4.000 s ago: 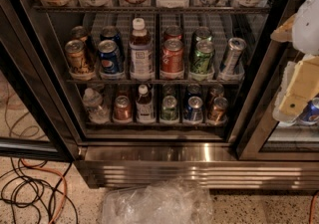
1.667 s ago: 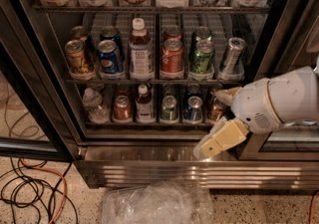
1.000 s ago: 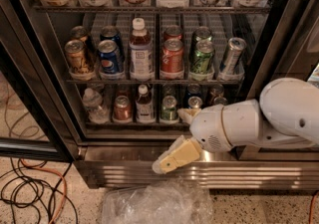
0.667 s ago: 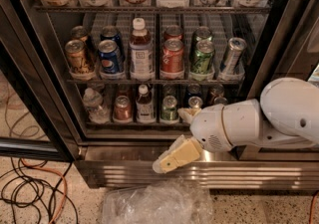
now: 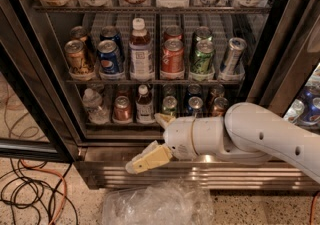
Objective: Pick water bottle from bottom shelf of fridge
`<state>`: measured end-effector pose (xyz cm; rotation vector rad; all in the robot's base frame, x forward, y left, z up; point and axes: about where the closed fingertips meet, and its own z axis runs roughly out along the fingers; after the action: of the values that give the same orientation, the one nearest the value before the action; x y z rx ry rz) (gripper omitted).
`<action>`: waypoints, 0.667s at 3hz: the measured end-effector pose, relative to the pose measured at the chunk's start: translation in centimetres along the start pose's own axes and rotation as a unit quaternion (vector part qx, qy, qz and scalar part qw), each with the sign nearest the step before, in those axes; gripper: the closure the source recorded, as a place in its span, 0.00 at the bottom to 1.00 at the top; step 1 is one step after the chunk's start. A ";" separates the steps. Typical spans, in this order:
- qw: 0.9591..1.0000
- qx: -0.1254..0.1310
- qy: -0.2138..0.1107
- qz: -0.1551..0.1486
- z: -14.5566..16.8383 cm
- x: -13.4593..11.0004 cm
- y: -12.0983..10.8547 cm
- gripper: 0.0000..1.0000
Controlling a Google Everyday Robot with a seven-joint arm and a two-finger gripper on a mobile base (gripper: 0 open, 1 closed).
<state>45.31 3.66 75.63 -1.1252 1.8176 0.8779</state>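
The fridge (image 5: 45, 94) stands open with wire racks of drinks. The water bottle (image 5: 94, 105), small, clear and ribbed, stands at the far left of the bottom shelf (image 5: 125, 125), beside a red can (image 5: 122, 109) and a white-capped dark bottle (image 5: 144, 103). My gripper (image 5: 145, 142) hangs in front of the shelf's edge and the steel base, to the right of and below the water bottle and apart from it. Its cream fingers (image 5: 148, 158) are spread open and hold nothing. The white arm (image 5: 260, 136) hides the shelf's right end.
The ribbed stainless-steel base (image 5: 235, 176) runs below the shelf. A crumpled clear plastic bag (image 5: 157, 204) lies on the floor in front. Cables (image 5: 30, 194) lie on the floor at the left. The rack above holds taller cans (image 5: 172, 56).
My arm has swung in from the right and moved left across the fridge's base, bringing the gripper nearer the bottom shelf's left half. The drinks have not moved.
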 end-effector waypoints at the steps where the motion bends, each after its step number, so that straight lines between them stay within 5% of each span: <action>1: 1.000 -0.001 0.000 0.000 0.0 0.0 0.1 0.00; 2: 1.000 0.029 -0.003 -0.008 0.7 0.4 -0.4 0.00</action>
<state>45.78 3.95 74.94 -1.0970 1.8149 0.8131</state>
